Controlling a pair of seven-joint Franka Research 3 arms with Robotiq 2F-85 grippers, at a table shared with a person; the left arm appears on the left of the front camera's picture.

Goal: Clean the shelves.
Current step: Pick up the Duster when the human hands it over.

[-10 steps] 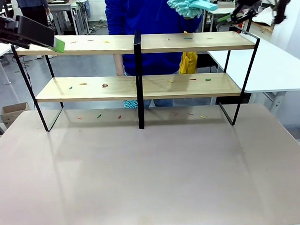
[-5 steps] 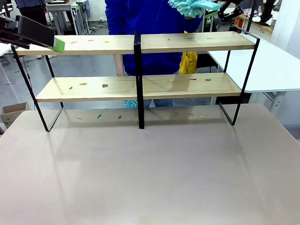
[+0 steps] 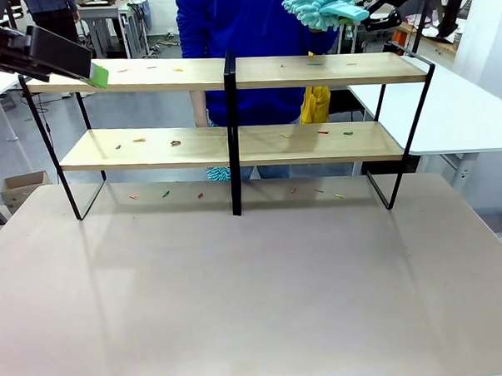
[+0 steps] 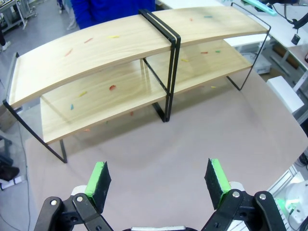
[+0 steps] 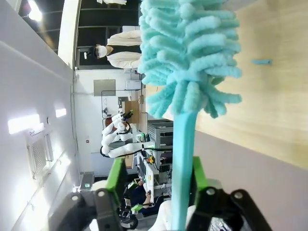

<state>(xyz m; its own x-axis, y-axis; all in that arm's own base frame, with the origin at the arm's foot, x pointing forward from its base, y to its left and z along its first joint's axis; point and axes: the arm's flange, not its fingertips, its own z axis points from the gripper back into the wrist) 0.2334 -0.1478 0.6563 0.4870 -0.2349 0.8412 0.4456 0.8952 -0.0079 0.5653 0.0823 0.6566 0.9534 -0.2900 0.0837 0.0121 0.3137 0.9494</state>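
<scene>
Quick status from my remote seat; the shelves (image 3: 146, 76) stand across the far half of the table (image 3: 256, 304), two light-wood boards in a thin black frame with a black post in the middle; a person in a blue top (image 3: 244, 22) stands right behind them.

Right gripper (image 5: 156, 168) is up at the far right, clamped on the handle of a teal fluffy duster (image 3: 318, 3); on the right wrist cam the handle runs down between the green pads and the fluffy head points at the wood; from the front the head hangs in the air above the right half of the top board, not touching it.

Left gripper (image 4: 157, 180) is up at the left, about level with the top board's left end; fingers wide apart, nothing between them; its wrist cam looks down on the whole unit, which sits well ahead of the fingertips.

Mess-wise: little coloured scraps (image 3: 176, 143) are scattered on both boards, left and right of the post, and more lie on the table under the lower board; a small blue-green one (image 3: 314, 63) lies on the top board right below the duster.

A yellow cloth (image 3: 316, 104) hangs behind the right half, between the two boards.
</scene>
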